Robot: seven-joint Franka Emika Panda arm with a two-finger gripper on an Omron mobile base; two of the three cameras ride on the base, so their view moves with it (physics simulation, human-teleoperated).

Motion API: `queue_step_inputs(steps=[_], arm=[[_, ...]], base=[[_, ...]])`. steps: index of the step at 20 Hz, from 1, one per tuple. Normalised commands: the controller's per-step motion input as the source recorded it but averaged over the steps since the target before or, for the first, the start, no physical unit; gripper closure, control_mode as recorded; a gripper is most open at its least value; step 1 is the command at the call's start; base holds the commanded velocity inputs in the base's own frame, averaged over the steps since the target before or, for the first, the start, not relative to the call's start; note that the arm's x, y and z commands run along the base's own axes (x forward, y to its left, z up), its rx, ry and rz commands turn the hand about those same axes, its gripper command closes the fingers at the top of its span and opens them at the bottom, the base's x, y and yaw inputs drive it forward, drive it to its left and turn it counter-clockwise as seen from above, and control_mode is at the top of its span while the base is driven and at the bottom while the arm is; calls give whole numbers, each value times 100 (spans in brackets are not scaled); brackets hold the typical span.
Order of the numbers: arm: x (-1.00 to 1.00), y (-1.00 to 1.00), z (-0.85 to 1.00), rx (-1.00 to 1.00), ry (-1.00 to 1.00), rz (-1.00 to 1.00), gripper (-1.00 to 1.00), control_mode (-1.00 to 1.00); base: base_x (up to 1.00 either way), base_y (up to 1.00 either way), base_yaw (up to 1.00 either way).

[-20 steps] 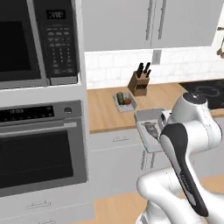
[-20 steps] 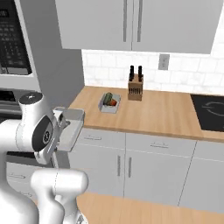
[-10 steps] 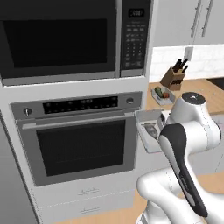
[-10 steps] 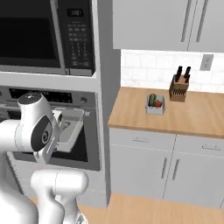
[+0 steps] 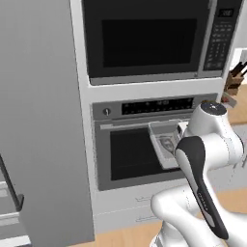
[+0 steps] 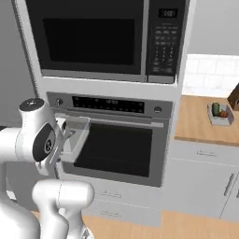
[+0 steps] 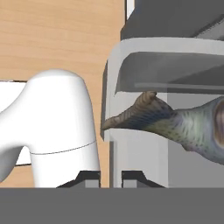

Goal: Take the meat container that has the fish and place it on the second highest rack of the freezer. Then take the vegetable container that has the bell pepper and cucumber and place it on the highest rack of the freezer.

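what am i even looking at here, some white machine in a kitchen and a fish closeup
It is a rendered kitchen with a white robot arm on a base that can drive. Two pictures come from cameras on that base, one behind the arm to its left, one to its right. The third comes from a camera on the arm's hand, looking along its tool.

The tool is shut on the rim of a pale grey tray, and in the tray lies a fish; the closeup shows its tail.

Behind the arm stand a black oven and a microwave above it. The tall grey panel on the left is the closed fridge door. On the wooden counter at the right sits a second tray holding a green cucumber and a red pepper.
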Motion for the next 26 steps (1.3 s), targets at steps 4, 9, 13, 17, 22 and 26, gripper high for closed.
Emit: queue_step_inputs(steps=[4, 9, 13, 17, 22, 26], arm=[[0, 0, 0, 0, 0, 0, 100, 100], [0, 0, 0, 0, 0, 0, 100, 100], [0, 0, 0, 0, 0, 0, 100, 100], [0, 0, 0, 0, 0, 0, 100, 100], [0, 0, 0, 0, 0, 0, 100, 100], [0, 0, 0, 0, 0, 0, 100, 100]], base=[[-6, 100, 29], [-1, 100, 39], [0, 100, 38], [14, 93, 26], [22, 81, 19], [62, 16, 5]])
